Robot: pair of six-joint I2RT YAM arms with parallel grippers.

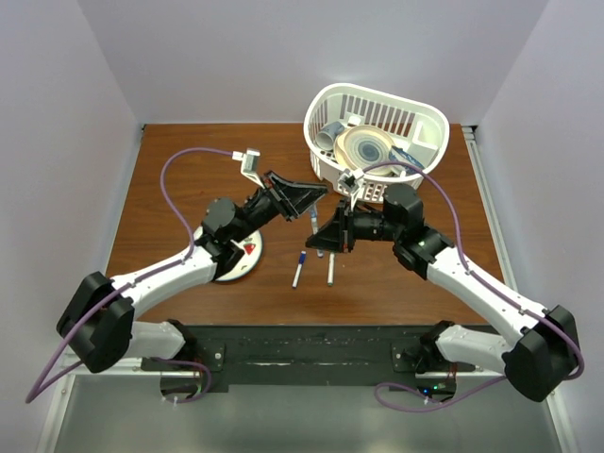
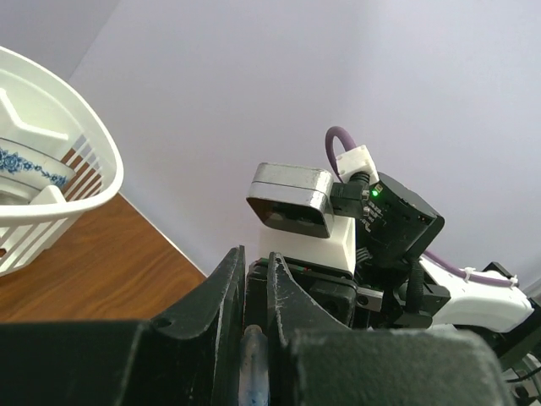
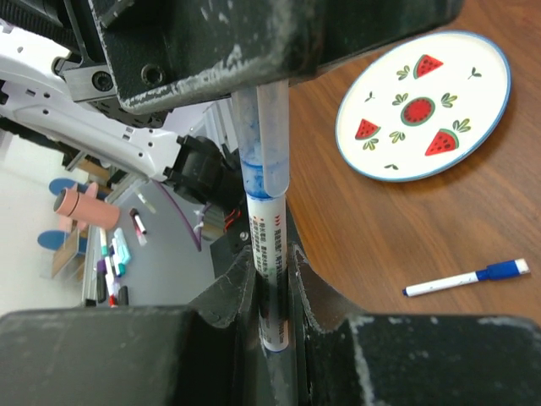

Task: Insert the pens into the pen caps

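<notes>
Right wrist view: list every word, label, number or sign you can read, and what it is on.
Nothing legible.
Slim white pen held upright at centre: red and black print on its barrel, too small and blurred to read.
Translucent blue-stained pen cap above it: no print.
Round white plate with watermelon pictures: pictures only, no words.
Thin white pen with a blue cap, lying flat: no print visible.
</notes>
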